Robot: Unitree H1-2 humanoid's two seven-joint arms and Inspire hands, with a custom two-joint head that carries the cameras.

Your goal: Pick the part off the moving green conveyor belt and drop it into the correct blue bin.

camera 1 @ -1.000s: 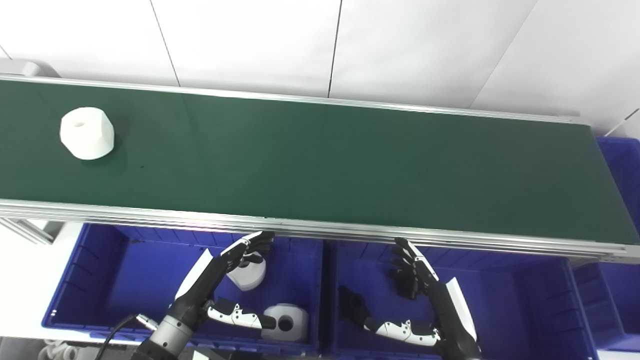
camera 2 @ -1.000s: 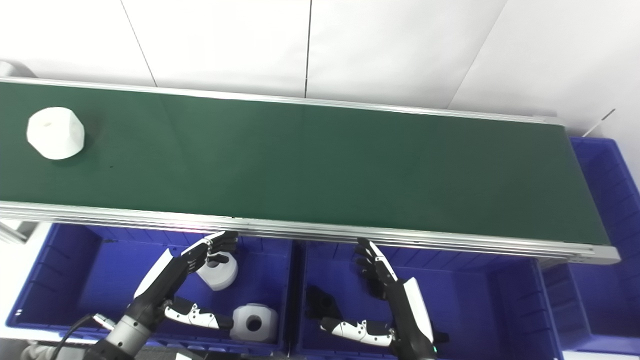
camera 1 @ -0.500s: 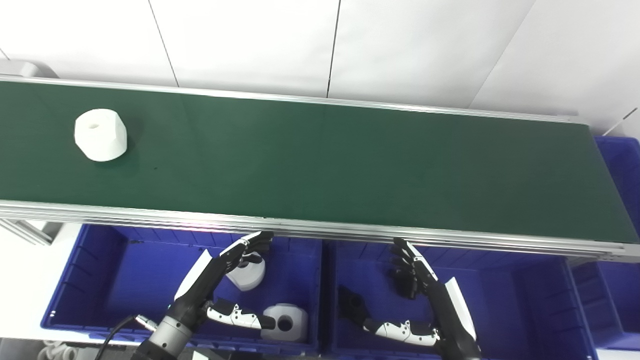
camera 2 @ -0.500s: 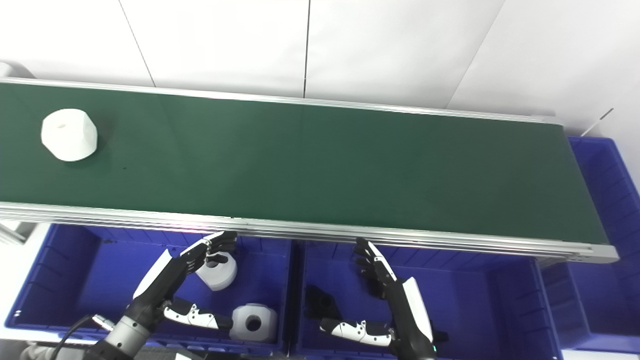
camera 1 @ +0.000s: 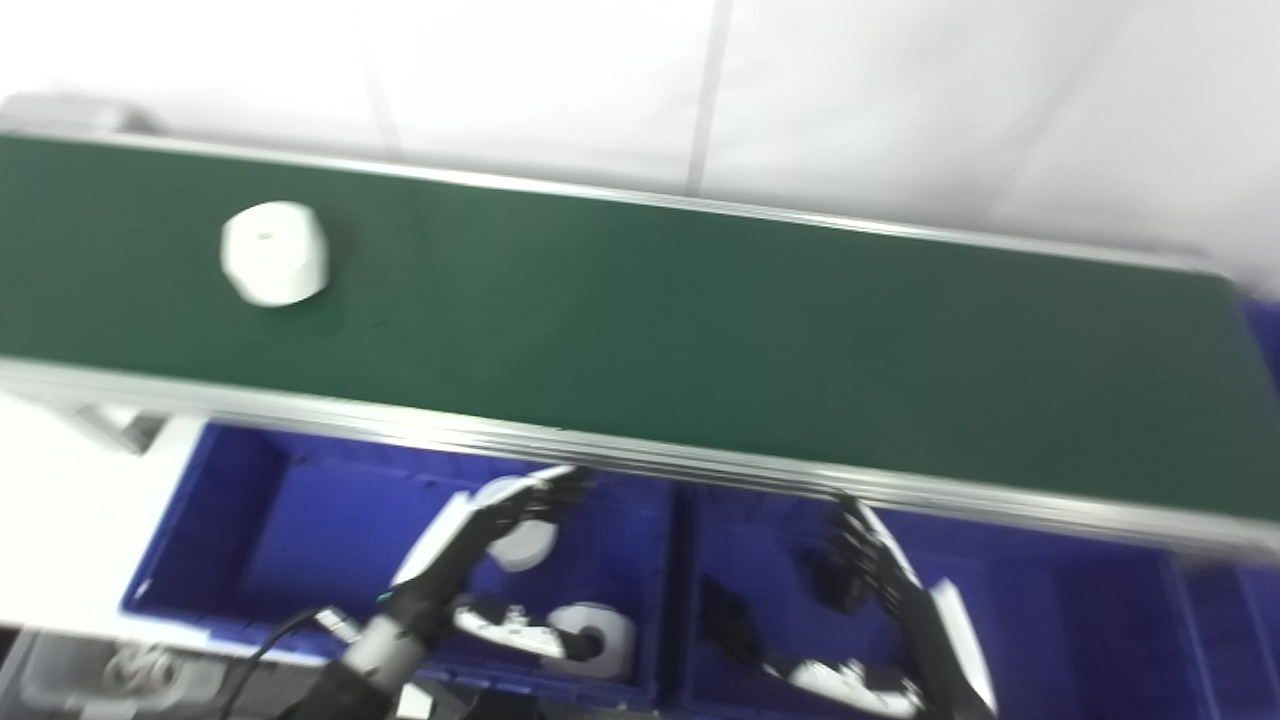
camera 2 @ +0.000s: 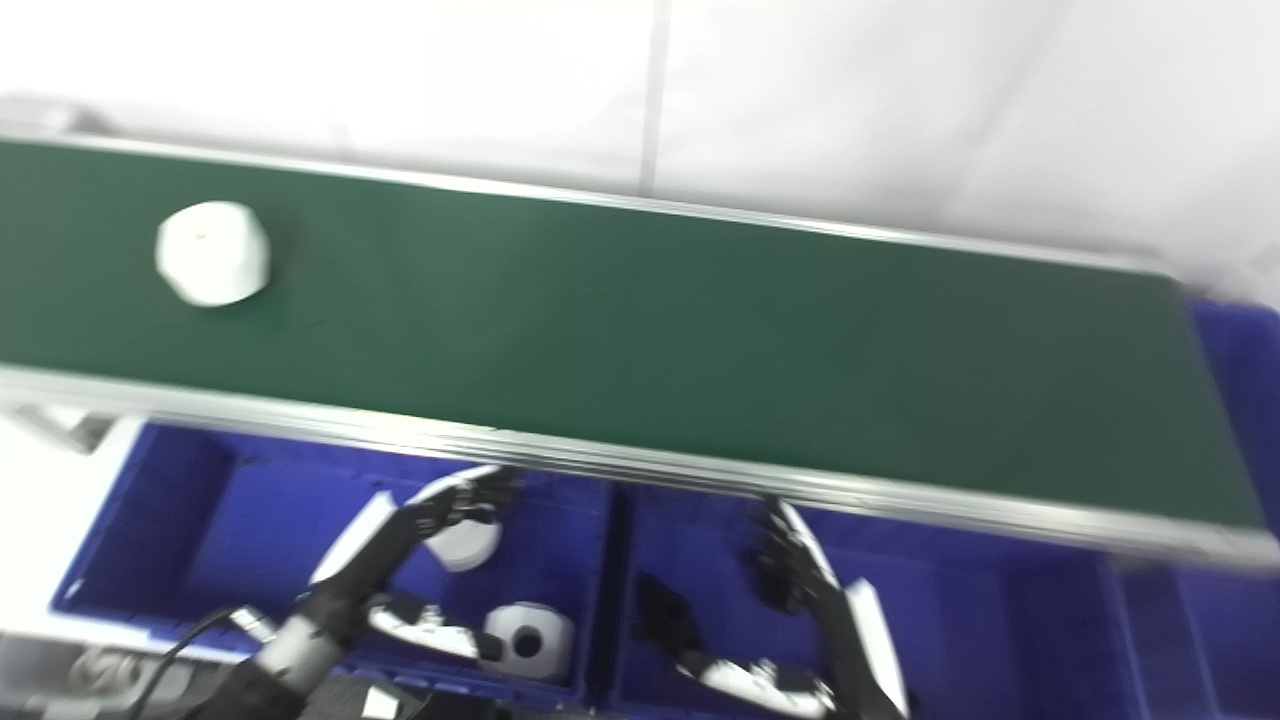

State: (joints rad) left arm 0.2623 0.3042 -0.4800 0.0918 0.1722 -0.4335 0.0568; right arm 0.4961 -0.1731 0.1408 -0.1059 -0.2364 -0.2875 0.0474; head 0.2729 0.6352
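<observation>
A white faceted part (camera 1: 274, 252) with a small hole on top rides the green conveyor belt (camera 1: 700, 320) near its left end; it also shows in the right eye view (camera 2: 213, 253). My left hand (camera 1: 470, 560) is open and empty, held low over the left blue bin (camera 1: 230, 520). My right hand (camera 1: 890, 610) is open and empty over the middle blue bin (camera 1: 1050, 600). Both hands are below the belt's near rail, far from the part. The picture is blurred.
The left bin holds two white parts (camera 1: 600, 640), one partly behind my left hand. The middle bin holds black parts (camera 1: 725, 625). Another blue bin (camera 2: 1240, 340) stands at the belt's right end. A white wall is behind the belt.
The camera has swung, shifting and blurring the whole picture. The white part has travelled right along the belt. Both hands have stayed in place over their bins.
</observation>
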